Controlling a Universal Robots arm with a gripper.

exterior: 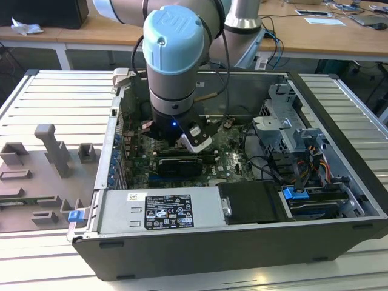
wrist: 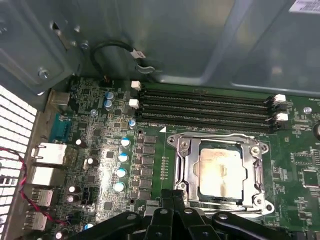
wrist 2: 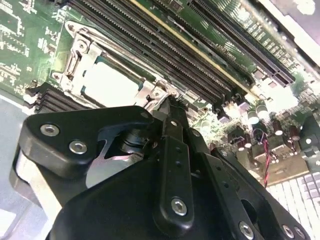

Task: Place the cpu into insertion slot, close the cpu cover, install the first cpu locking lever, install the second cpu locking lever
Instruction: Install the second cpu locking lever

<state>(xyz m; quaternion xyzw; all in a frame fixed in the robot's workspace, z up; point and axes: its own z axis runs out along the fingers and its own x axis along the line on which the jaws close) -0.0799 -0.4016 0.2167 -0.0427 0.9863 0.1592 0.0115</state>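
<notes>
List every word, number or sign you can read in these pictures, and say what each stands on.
"UR" can be read on the arm's blue cap.
Label on the power supply: print too small.
Sticker on the case wall: blurred.
Motherboard markings: too small.

- In the exterior view, the arm's wrist [exterior: 173,73] covers the insertion slot and much of the green board [exterior: 233,160] inside the open computer case [exterior: 200,254].
- In the second wrist view, the gripper [wrist 2: 170,107] body hides the near edge of the cpu cover [wrist 2: 75,60]; whether its fingers meet there cannot be told.
- In the first wrist view, the cpu cover [wrist: 185,165] is partly cut by the gripper linkage [wrist: 172,220], and the cpu [wrist: 220,172] top is glare-washed.
</notes>
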